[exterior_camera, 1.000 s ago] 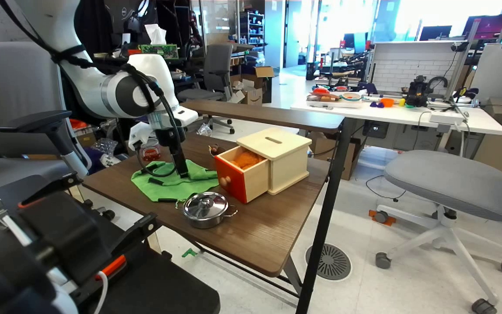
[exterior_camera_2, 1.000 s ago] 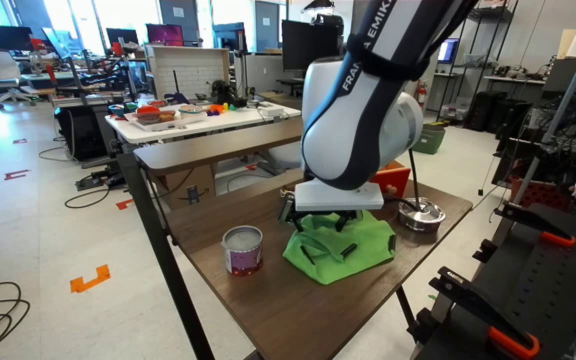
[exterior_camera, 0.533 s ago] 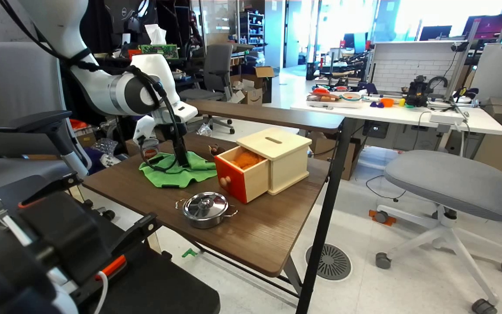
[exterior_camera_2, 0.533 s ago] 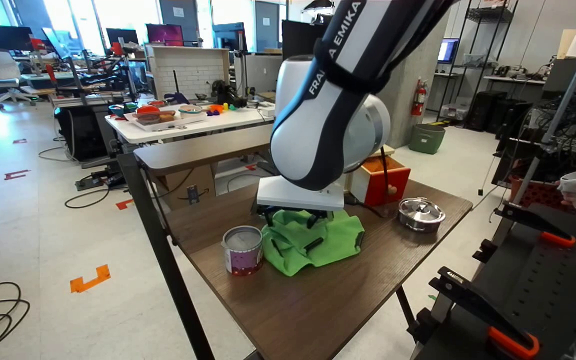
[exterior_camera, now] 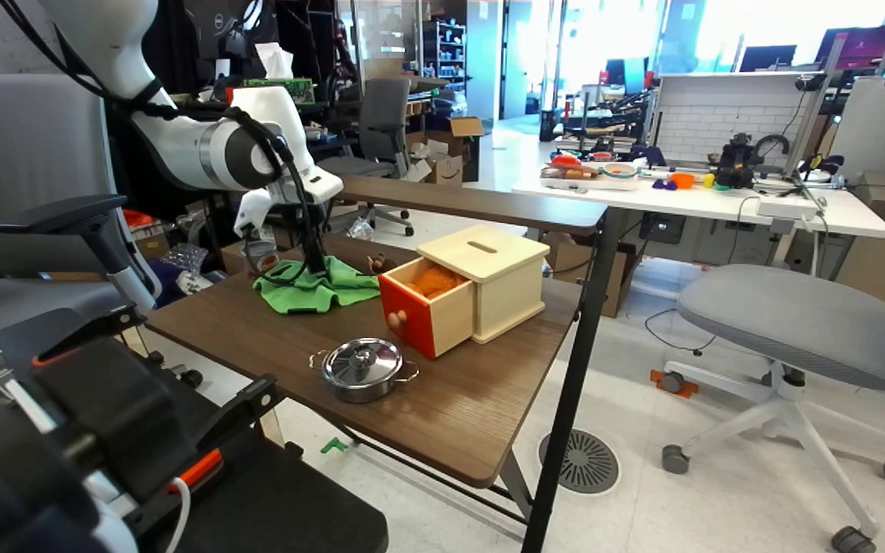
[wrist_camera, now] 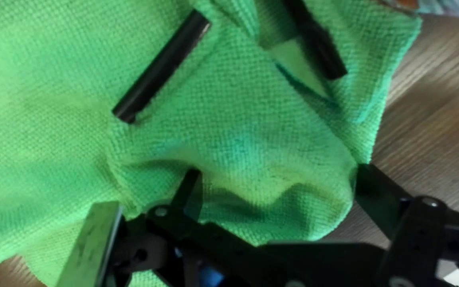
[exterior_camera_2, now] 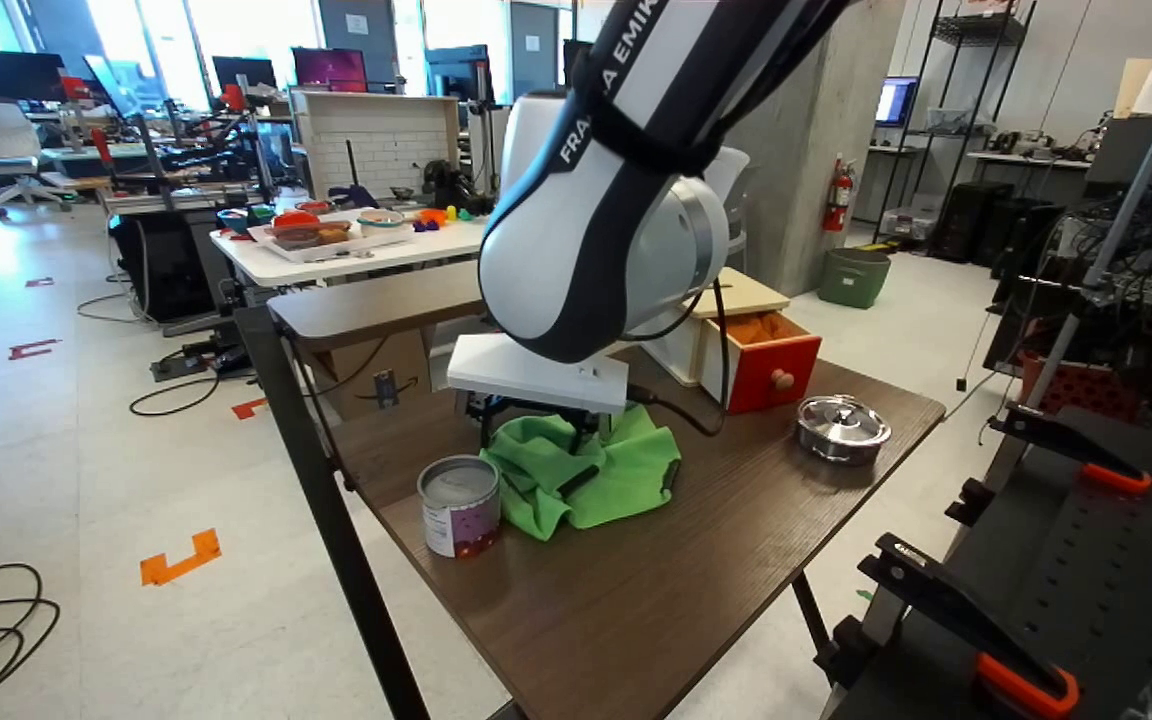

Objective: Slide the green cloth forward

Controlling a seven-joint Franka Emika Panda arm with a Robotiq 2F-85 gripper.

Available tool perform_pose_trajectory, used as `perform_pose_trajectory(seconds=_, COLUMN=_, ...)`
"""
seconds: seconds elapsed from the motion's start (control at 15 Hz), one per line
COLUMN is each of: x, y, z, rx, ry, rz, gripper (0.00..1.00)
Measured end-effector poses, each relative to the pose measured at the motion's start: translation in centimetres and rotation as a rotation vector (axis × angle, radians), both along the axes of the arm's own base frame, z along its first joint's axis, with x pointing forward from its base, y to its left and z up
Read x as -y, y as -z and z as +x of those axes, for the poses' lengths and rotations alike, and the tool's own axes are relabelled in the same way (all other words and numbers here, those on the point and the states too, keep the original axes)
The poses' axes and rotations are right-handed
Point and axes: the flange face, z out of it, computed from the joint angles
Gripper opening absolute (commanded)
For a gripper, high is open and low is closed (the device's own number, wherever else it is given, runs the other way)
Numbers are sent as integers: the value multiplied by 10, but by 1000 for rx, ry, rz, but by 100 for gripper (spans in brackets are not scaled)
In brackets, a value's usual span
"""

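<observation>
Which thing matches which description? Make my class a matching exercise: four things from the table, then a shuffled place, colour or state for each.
1. green cloth
2. silver pot
3. drawer
4. round can

A. pulled partly out
B. upright, partly purple
C. rumpled, beneath the gripper
D. lid on

Pairs: 1-C, 2-D, 3-A, 4-B

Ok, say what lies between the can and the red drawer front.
The green cloth, partly under the jaws, then brown tabletop up to the drawer front, as an exterior view shows.
</observation>
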Motion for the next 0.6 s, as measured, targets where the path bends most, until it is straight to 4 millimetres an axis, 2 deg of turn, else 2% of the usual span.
perform_pose_trajectory(seconds=0.27, x=-3, y=-16, z=-1, rx=7, ry=-14, rz=7, gripper=100)
perform_pose_trajectory(seconds=0.6, x=-2, y=-69, z=-31, rx=-15, ry=-98, rz=49, gripper=100)
